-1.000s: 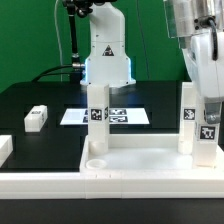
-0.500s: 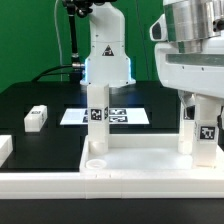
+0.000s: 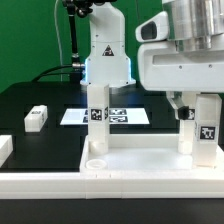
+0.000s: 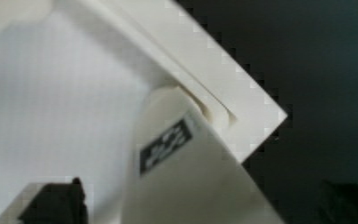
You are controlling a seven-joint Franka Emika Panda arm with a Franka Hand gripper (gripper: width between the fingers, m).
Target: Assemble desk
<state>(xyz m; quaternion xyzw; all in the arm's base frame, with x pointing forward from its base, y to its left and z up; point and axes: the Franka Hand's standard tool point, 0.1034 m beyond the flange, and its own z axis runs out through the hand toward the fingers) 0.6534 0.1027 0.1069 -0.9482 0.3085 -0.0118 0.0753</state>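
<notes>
The white desk top [image 3: 140, 160] lies at the front with its raised rim up. Three square white legs stand upright on it: one at the exterior view's left [image 3: 97, 125] and two at the right [image 3: 188, 122] [image 3: 207, 135], each with a black-and-white tag. A fourth leg [image 3: 37, 118] lies loose on the black table. My gripper [image 3: 196, 104] hangs over the right legs, open. In the wrist view a tagged leg [image 4: 194, 150] stands on the top [image 4: 69, 90], between my dark fingertips [image 4: 51, 203], with a gap on each side of it; my gripper [image 4: 202, 208] is not closed on it.
The marker board [image 3: 125, 117] lies flat behind the desk top. The robot's white base [image 3: 105, 55] stands at the back. A white block [image 3: 5, 148] sits at the far left edge. A long white rail [image 3: 40, 185] runs along the front.
My jaws have spread wide and let go of the right leg. The hand's body now fills more of the exterior view's upper right.
</notes>
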